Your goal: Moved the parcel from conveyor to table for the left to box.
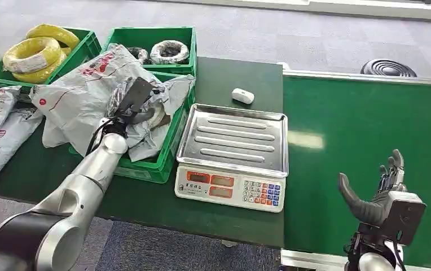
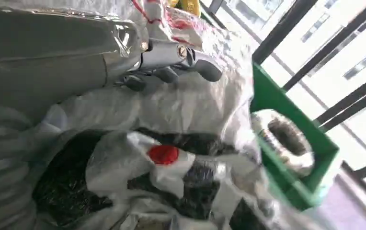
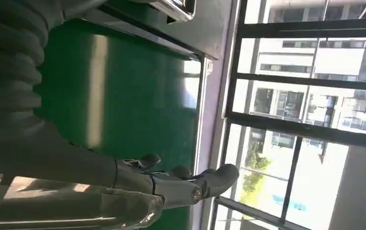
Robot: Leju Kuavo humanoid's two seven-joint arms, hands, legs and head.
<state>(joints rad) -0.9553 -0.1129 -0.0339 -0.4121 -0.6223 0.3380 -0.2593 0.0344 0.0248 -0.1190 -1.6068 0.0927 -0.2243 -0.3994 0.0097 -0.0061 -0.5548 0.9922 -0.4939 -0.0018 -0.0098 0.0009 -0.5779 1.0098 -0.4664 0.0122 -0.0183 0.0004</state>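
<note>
Parcel (image 1: 89, 93) heaped in green crate (image 1: 155, 164) at table's left. Left hand (image 1: 136, 96) pressed onto its wrap, grip unclear. Right hand (image 1: 383, 192) spread wide, holding nothing, over conveyor (image 1: 365, 130), right of scale (image 1: 233, 155).

green conveyor belt (image 1: 365, 130), dark green table (image 1: 230, 79). green crates (image 1: 151, 38) hold yellow coils (image 1: 33, 53) and grey-white parcels (image 1: 83, 93) with red print. silver ribbed scale tray (image 1: 233, 138), white scale body with red and blue keys. grey hand (image 1: 379, 195).
</note>
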